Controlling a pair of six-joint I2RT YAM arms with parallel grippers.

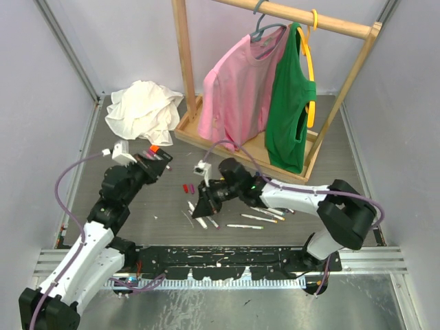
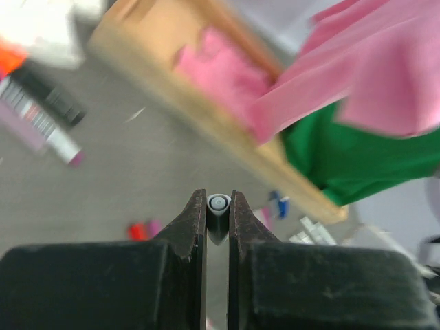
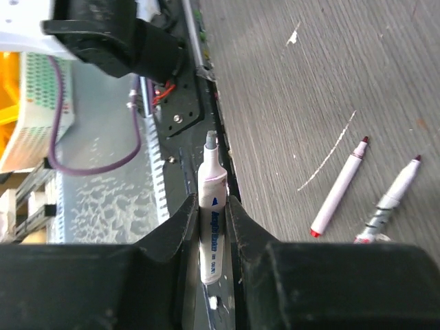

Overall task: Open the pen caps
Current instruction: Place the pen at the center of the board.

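Observation:
My left gripper (image 1: 165, 159) hangs over the back left of the table, shut on a small grey-white pen cap (image 2: 218, 205) seen end-on between the fingertips. My right gripper (image 1: 204, 205) is shut on a white pen (image 3: 212, 220); its bare grey tip (image 3: 210, 140) points towards the back left. Several more pens (image 1: 244, 226) lie on the table to the right of that gripper, two of them (image 3: 338, 187) in the right wrist view. A red cap (image 1: 185, 187) and a pink cap (image 1: 192, 188) lie loose between the arms. A blue cap (image 2: 278, 204) lies near the wooden base.
A wooden clothes rack (image 1: 184, 75) with a pink shirt (image 1: 237, 89) and a green top (image 1: 290, 113) stands at the back. A crumpled white cloth (image 1: 143, 110) lies at back left, with a black marker (image 2: 48, 96) close by. A black rail (image 1: 227, 258) runs along the near edge.

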